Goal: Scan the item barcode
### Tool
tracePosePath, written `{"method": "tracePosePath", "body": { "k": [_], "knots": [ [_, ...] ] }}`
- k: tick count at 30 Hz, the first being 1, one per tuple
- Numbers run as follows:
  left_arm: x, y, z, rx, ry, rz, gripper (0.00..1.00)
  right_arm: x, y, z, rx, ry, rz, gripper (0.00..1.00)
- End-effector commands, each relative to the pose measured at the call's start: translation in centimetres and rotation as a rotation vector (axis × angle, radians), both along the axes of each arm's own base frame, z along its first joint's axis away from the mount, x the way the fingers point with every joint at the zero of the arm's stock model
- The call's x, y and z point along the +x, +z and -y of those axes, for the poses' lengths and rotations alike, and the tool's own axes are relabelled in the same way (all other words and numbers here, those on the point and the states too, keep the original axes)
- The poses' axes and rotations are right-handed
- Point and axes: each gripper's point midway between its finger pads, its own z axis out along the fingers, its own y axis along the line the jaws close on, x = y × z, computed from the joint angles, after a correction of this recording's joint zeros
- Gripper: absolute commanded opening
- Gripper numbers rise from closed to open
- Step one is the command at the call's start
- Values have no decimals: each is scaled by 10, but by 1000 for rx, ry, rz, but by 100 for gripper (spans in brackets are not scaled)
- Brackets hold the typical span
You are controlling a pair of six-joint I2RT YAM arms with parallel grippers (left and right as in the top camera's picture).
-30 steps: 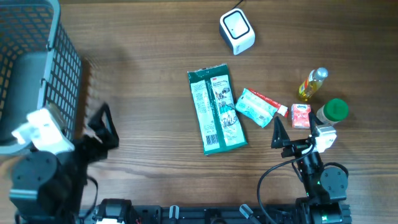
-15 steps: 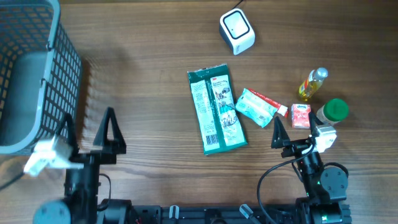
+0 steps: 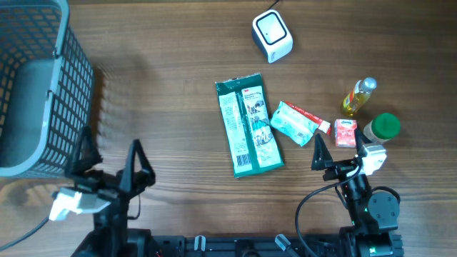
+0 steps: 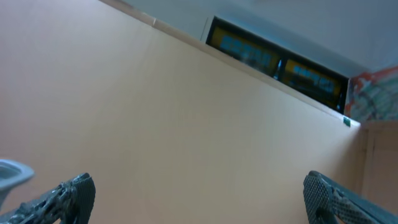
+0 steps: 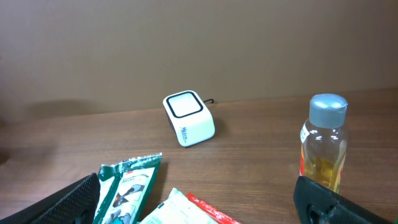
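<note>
A white barcode scanner (image 3: 272, 36) (image 5: 188, 118) stands at the back of the wooden table. Mid-table lie a long green packet (image 3: 248, 126) (image 5: 127, 186), a pale teal pack (image 3: 293, 123) (image 5: 179, 210) and a red tube (image 3: 313, 117). A barcode can be made out on the green packet. My right gripper (image 3: 340, 152) (image 5: 202, 205) is open just in front of the teal pack and holds nothing. My left gripper (image 3: 111, 163) (image 4: 199, 199) is open and empty at the front left, beside the basket. Its camera faces a bare wall.
A grey wire basket (image 3: 36, 86) fills the left edge. At the right stand a yellow bottle (image 3: 359, 96) (image 5: 323, 146), a green-capped bottle (image 3: 383, 128) and a small red and white box (image 3: 345, 133), close to my right gripper.
My left arm has swung away from the basket toward the table's front edge, its gripper now pointing forward. The right arm and the items have not moved.
</note>
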Motion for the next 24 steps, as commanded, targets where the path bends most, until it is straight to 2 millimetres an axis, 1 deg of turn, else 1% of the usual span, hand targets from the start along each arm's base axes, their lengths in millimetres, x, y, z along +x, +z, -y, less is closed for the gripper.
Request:
{"method": "tracePosePath", "body": {
  "k": [1,7,11,13,15,18,19,23,24],
  "knots": [
    [14,-33,5,19,-16,-41,100,-1,3,1,13,-1,14,100],
    [32,-74,3,18,1,-137,100,-1,3,1,13,0,14,100],
    [44,-99,-2,12,29,-251,100,-1,3,1,14,-1,14,99],
    [50,-117,-3,20,38,-326,100,-1,3,1,14,0,14,100],
    [56,-141,-5,26,48,-426,100,-1,3,1,13,-1,14,100],
    [60,-170,-8,40,64,-543,100,-1,3,1,13,-1,14,100],
    [61,-179,-8,70,73,-578,100,-1,3,1,13,-1,14,100],
    [60,-199,-8,170,99,-650,100,-1,3,1,13,0,14,100],
    [60,-206,-8,202,106,-677,100,-1,3,1,13,0,14,100]
  ]
}}
